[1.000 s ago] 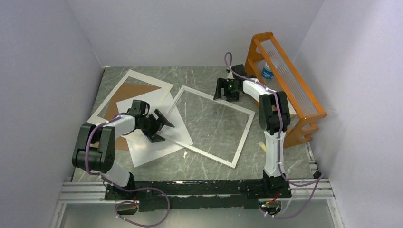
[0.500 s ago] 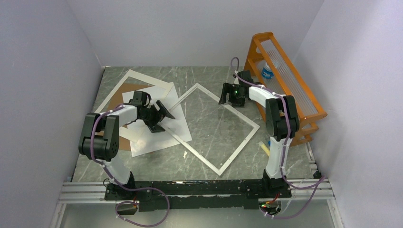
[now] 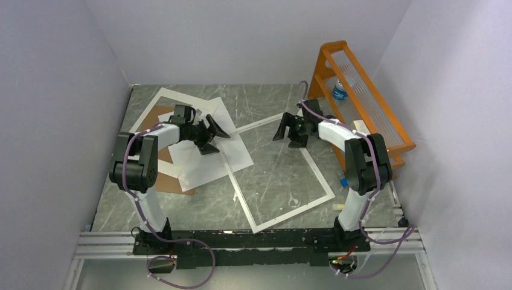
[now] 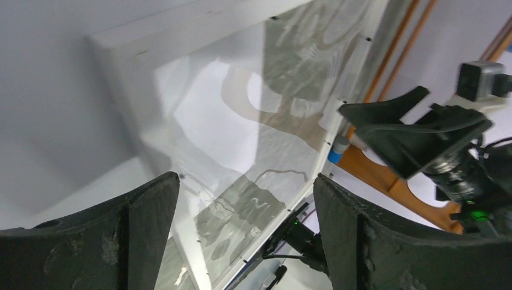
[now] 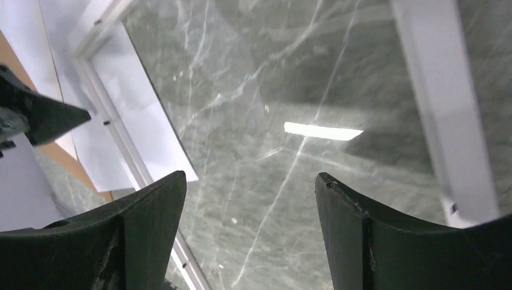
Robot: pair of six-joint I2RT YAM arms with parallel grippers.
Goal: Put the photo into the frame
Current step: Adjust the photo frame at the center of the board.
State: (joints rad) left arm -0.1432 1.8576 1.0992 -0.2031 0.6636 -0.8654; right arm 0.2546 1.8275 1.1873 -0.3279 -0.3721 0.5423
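White-silver moulding, narrow and stiff, outlines the frame (image 3: pixel 294 212), which lies flat and skewed on the grey marble-look table (image 3: pixel 199 208) between the 2 arms. Its pane is glossy enough to throw a bright glare in the right wrist view. The left gripper (image 3: pixel 220 142) hovers at the frame's left corner and the right gripper (image 3: pixel 284 140) at its far corner. Both have their fingers spread wide, with nothing clamped between them. The photo (image 3: pixel 208 169) appears to be the plain white sheet lying face-down just left of the frame, 1 corner seemingly tucked under the frame's left border. The step in hand looks like settling the frame before fetching the print. To do it well, nudge the rigid border from both corners together so it turns without dragging the thin paper, then free that trapped corner. Paper flat on smooth stone is hard to pinch, so an edge overhanging the brown backing board (image 3: pixel 178 184) would give better purchase. A floppy white mat (image 3: pixel 160 96) and an orange rack (image 3: pixel 386 130) sit at the sides.
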